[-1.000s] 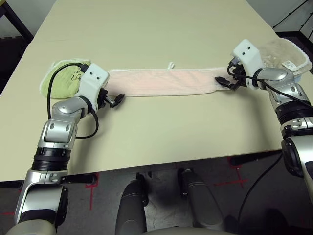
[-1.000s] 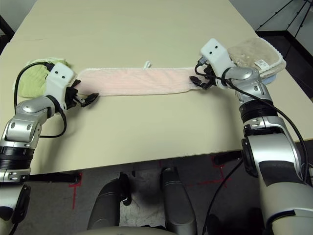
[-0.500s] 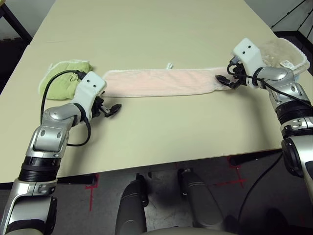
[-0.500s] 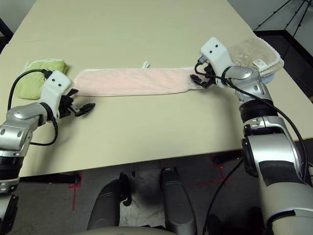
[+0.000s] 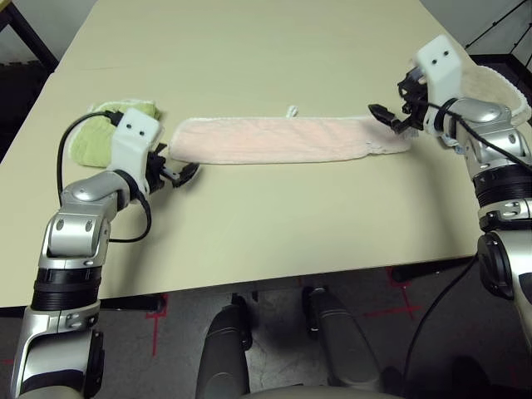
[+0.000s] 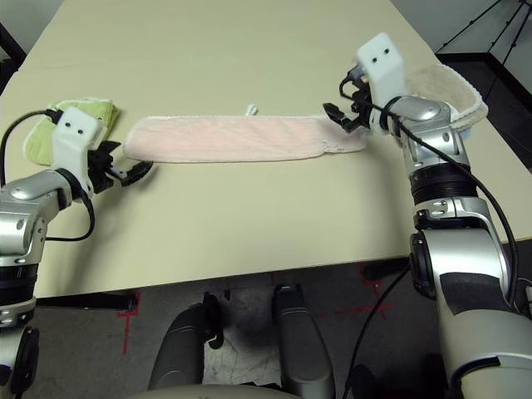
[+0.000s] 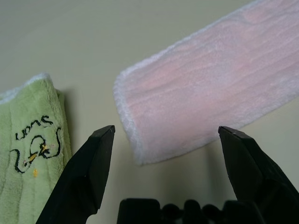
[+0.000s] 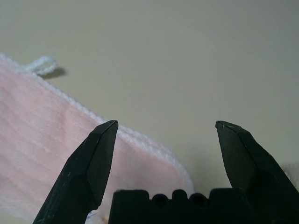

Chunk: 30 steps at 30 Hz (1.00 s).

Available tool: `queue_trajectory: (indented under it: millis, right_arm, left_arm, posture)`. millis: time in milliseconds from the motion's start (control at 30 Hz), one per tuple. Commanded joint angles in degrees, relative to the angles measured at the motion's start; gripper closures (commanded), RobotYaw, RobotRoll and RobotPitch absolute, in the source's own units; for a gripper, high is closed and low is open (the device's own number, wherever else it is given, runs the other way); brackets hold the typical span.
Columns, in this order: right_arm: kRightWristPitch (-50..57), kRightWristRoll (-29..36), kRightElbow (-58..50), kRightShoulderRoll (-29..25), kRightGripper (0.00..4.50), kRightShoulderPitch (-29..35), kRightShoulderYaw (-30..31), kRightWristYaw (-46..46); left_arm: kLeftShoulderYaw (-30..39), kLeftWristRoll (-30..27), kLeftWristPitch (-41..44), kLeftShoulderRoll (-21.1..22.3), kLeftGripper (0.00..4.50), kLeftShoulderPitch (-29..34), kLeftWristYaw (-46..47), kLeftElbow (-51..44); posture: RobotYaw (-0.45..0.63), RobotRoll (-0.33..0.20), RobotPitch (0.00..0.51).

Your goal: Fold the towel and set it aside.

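Step in hand, as judged: the first fold is done. The pale pink terry towel with white trimmed edge [image 5: 274, 140] lies flat on the beige table [image 5: 274, 224] as a long narrow strip running left to right, with its small white loop [image 5: 291, 110] on the far edge. Neither gripper is in contact with it.

The left gripper [image 5: 176, 172] hovers just beside the left end of the strip, fingers spread wide and holding nothing. The right gripper [image 5: 389, 118] hovers just above the right end, fingers likewise spread wide and empty.

Next move, as judged: 1 gripper must descend onto an end of the strip, pinch both layers, and carry that end across to the opposite end, keeping the edges aligned. The folded towel then goes to one side of the table.

Count:
- 1 pink towel, centre of the table.
- 1 light green folded towel with dark embroidery [image 5: 91, 141], left, just beside the left gripper.
- 1 beige folded towel [image 6: 440, 87], right, behind the right arm; a blue edge [image 6: 474, 120] shows under it.
- 2 grippers.
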Motion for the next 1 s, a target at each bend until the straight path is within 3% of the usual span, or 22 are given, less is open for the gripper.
queue_trajectory:
  millis: [33,167,333,667,1000]
  right_arm:
    - [13.20,5.87,-8.26,0.08,0.00,3.66,-5.85,-2.67]
    - [31.03,14.31,-21.11,2.14,0.00,10.00,-14.94,-6.92]
    - [39.10,18.30,-26.90,4.12,0.00,13.42,-19.02,-11.21]
    - [40.90,19.34,-27.19,3.87,0.00,18.41,-19.41,-16.16]
    - [36.89,18.88,-21.02,6.11,0.00,15.93,-16.34,-17.90]
  left_arm:
    - [0.10,-0.42,-0.03,-0.19,0.01,0.79,0.64,-0.53]
    - [0.17,-0.48,-0.74,-0.15,0.01,1.01,1.10,0.09]
    - [-0.86,-0.33,-1.63,-0.25,0.01,-0.17,1.01,1.19]
    - [-1.60,0.01,-2.65,0.45,0.01,-0.83,0.59,2.18]
    - [-1.81,0.47,-2.74,0.95,0.01,-0.14,0.52,1.54]
  posture:
    - [-0.16,0.000,0.233]
    - [-0.18,0.000,0.235]
    - [-0.20,0.000,0.235]
    - [-0.20,0.000,0.242]
    - [-0.19,0.000,0.246]
